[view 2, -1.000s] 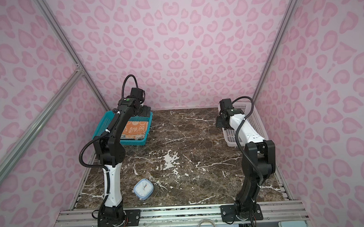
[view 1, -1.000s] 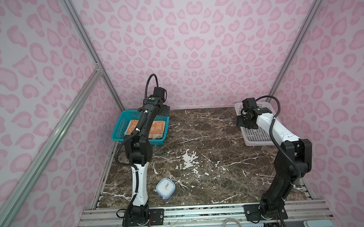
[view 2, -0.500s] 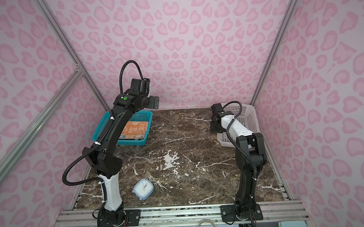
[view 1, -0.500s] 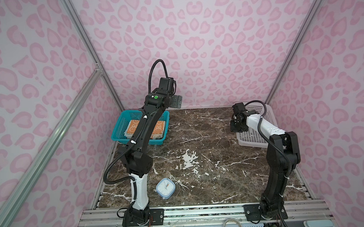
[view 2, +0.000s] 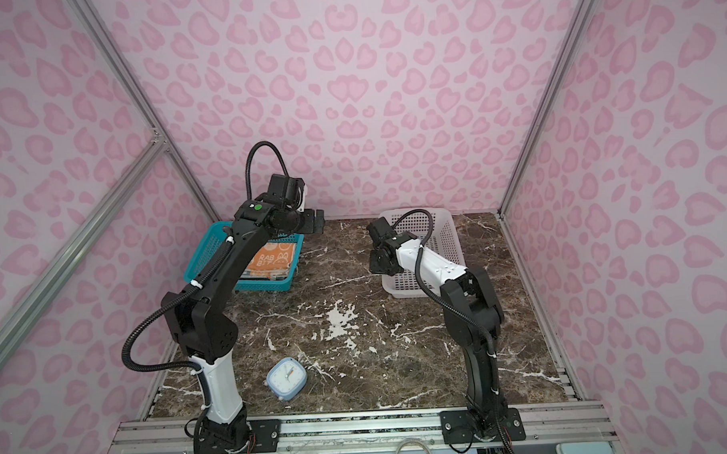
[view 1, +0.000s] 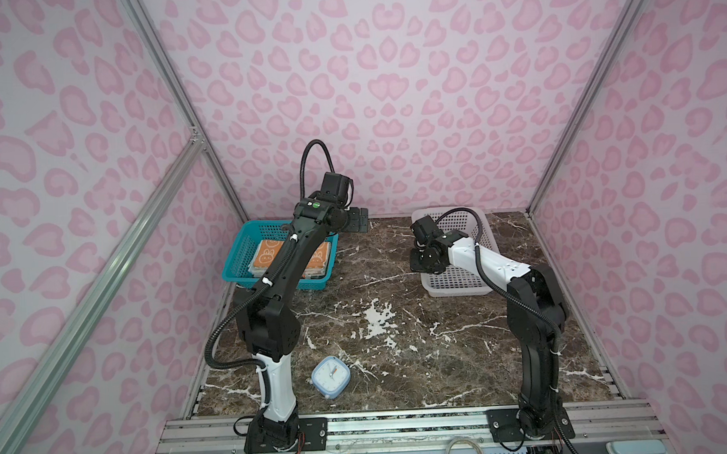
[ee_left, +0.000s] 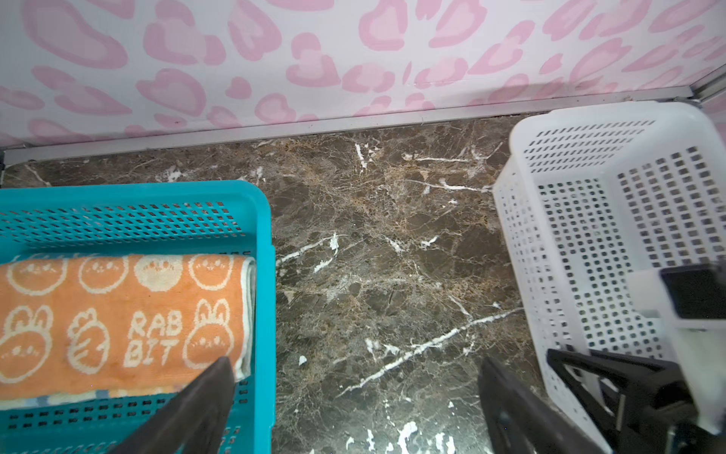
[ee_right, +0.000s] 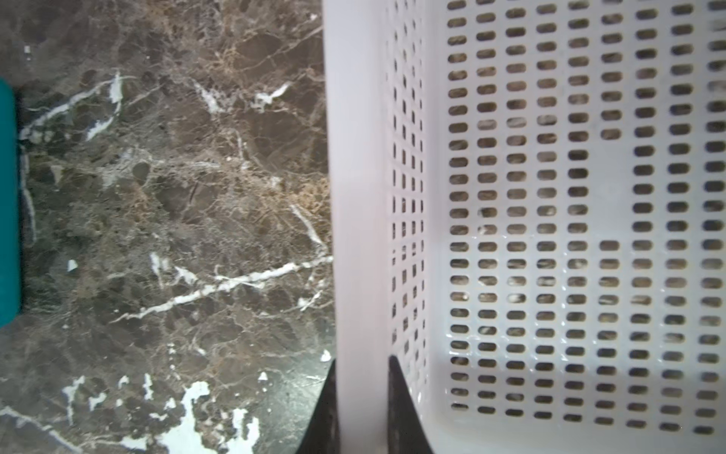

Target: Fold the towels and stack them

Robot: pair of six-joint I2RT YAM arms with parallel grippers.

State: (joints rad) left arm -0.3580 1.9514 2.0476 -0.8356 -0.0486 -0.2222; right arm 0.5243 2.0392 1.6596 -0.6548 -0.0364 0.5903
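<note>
Clock face read in a top view, 12 at the back wall. Dark brown marble-pattern tabletop [view 1: 399, 360].

- 10 o'clock: teal plastic mesh basket [view 1: 237, 257]. Folded flat inside it is an orange terry towel [ee_left: 118, 322] with cream rabbit faces and "RAB BIT" lettering, lying uppermost. A pale blue-and-cream cloth edge [ee_left: 59, 397] shows beneath it. Cannot tell how many layers lie under.
- 11 o'clock: left gripper [view 1: 359, 222], raised off the table just beside the teal basket's back corner. Jaws spread wide, nothing between them.
- 2 o'clock: white plastic mesh basket [view 1: 457, 284]. Right gripper [ee_right: 363, 405] is pinched narrow on its long wall facing 9 o'clock, one finger outside and one inside.
- 7 o'clock: light blue square alarm clock [view 1: 330, 377], well apart from both baskets.
</note>
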